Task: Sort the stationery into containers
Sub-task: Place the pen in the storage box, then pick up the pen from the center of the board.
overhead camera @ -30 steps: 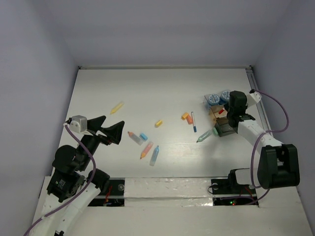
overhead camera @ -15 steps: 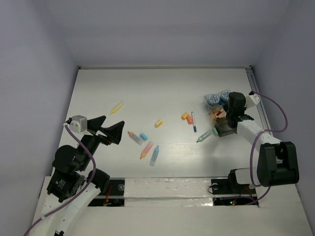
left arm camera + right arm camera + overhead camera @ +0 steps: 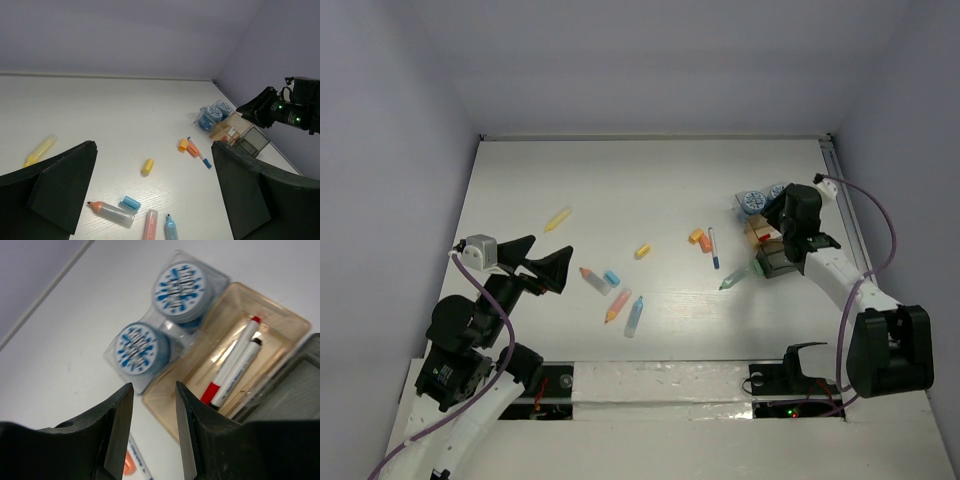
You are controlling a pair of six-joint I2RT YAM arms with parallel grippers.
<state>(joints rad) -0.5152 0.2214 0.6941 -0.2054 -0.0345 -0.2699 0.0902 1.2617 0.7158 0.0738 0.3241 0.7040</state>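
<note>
Loose stationery lies mid-table: a yellow pen (image 3: 558,218), a yellow stub (image 3: 642,251), orange stubs (image 3: 698,238), a blue-white pen (image 3: 714,247), a green pen (image 3: 735,277), an orange-tipped marker (image 3: 594,280), a blue stub (image 3: 612,277), an orange pen (image 3: 618,305) and a light-blue pen (image 3: 634,316). Two blue-and-white pots (image 3: 175,287) sit in a clear tray beside a tan tray (image 3: 280,315) holding two white pens (image 3: 232,362). A grey tray (image 3: 300,385) adjoins it. My right gripper (image 3: 154,387) is open and empty, above the tan tray's near corner. My left gripper (image 3: 154,150) is open and empty, raised above the table's left side.
The trays stand grouped at the right edge (image 3: 765,240), close to the right wall. A metal rail (image 3: 840,190) runs along that side. The back wall lies beyond the white table (image 3: 640,180).
My right wrist has shifted and tilted slightly towards the pots. The left arm and the loose stationery have not moved.
</note>
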